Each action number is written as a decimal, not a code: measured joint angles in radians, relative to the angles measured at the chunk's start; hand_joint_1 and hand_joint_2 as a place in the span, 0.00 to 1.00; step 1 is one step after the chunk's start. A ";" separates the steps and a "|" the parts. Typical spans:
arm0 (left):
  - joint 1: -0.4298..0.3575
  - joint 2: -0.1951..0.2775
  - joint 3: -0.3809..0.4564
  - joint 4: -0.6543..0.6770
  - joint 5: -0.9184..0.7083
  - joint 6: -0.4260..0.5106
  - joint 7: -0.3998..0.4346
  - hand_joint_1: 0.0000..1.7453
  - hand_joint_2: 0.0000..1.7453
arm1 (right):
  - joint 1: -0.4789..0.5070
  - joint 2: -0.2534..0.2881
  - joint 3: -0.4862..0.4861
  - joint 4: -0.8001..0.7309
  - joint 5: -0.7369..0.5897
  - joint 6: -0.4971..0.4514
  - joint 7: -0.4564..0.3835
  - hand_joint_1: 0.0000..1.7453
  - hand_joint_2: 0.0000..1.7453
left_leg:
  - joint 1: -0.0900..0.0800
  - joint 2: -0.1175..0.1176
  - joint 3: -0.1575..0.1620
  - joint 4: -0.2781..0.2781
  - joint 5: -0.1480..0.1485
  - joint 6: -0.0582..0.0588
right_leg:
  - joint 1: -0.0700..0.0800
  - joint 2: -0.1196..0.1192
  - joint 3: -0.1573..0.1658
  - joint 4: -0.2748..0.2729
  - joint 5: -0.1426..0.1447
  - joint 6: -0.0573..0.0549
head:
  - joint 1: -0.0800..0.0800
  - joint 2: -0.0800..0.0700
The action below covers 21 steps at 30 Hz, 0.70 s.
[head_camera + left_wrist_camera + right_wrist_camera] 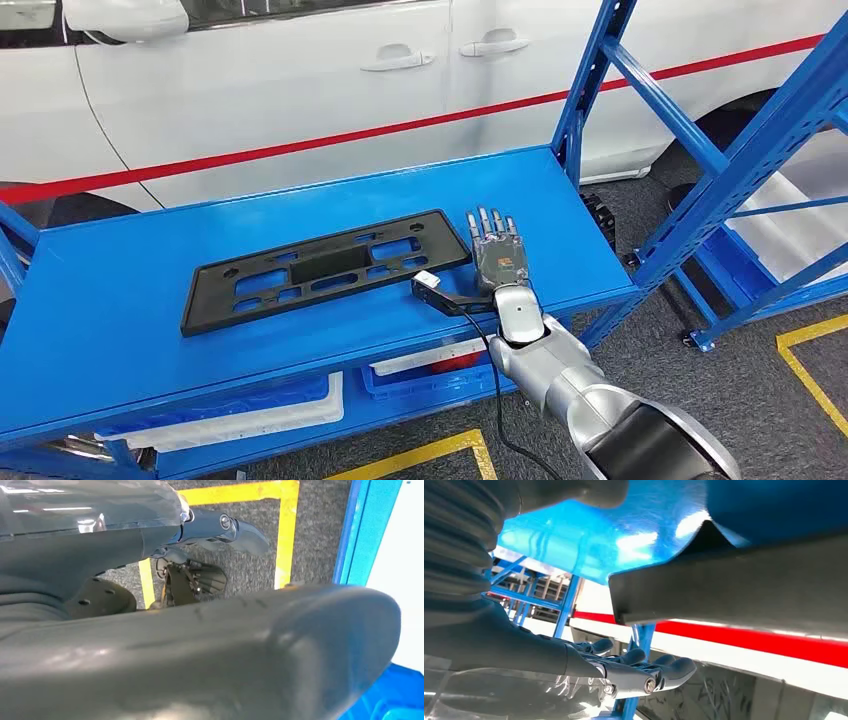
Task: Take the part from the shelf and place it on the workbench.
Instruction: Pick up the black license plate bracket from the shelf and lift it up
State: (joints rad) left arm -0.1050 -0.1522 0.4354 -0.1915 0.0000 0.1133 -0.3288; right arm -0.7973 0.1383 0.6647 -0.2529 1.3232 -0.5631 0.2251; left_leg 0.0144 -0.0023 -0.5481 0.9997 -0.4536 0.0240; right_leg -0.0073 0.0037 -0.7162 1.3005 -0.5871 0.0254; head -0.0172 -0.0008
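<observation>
The black part [325,268] lies flat on the blue shelf [120,300], just to the left of your right robot hand [497,252]. That robot hand is held level just above the shelf beside the part's end, fingers straight and apart, holding nothing. Your left robot hand [220,530] hangs low over the grey floor [310,540]; you cannot tell if it is open. The part is not picked up yet. Grabbing, lifting and carrying it to the bench are all left.
</observation>
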 joint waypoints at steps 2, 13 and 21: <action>0.001 0.001 0.003 0.000 0.002 0.001 -0.002 0.00 0.00 | 0.000 0.003 -0.004 0.000 -0.006 -0.007 -0.010 0.00 1.00 | 0.000 0.000 0.001 0.000 0.000 0.000 | 0.000 0.000 0.007 -0.013 0.019 -0.002 | 0.000 0.000; 0.004 0.014 0.040 0.000 0.030 0.000 -0.028 0.00 0.00 | 0.050 0.082 -0.056 -0.035 -0.106 -0.134 -0.304 0.00 1.00 | -0.001 -0.003 -0.037 0.077 -0.058 -0.045 | 0.005 0.001 0.140 -0.302 0.145 -0.052 | -0.002 0.000; 0.014 0.025 0.055 0.000 0.031 -0.006 -0.038 0.00 0.00 | 0.145 0.131 -0.070 -0.116 -0.140 -0.141 -0.418 0.00 1.00 | -0.004 -0.001 -0.056 0.077 -0.002 -0.039 | 0.014 0.002 0.148 -0.296 0.132 -0.058 | -0.002 0.000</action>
State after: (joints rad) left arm -0.0909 -0.1269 0.4900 -0.1915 0.0305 0.1077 -0.3671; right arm -0.6522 0.2689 0.5951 -0.3693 1.1828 -0.7036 -0.1926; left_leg 0.0106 -0.0034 -0.6037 1.0770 -0.4560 -0.0150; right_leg 0.0063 0.0056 -0.5684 1.0044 -0.4555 -0.0324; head -0.0196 -0.0008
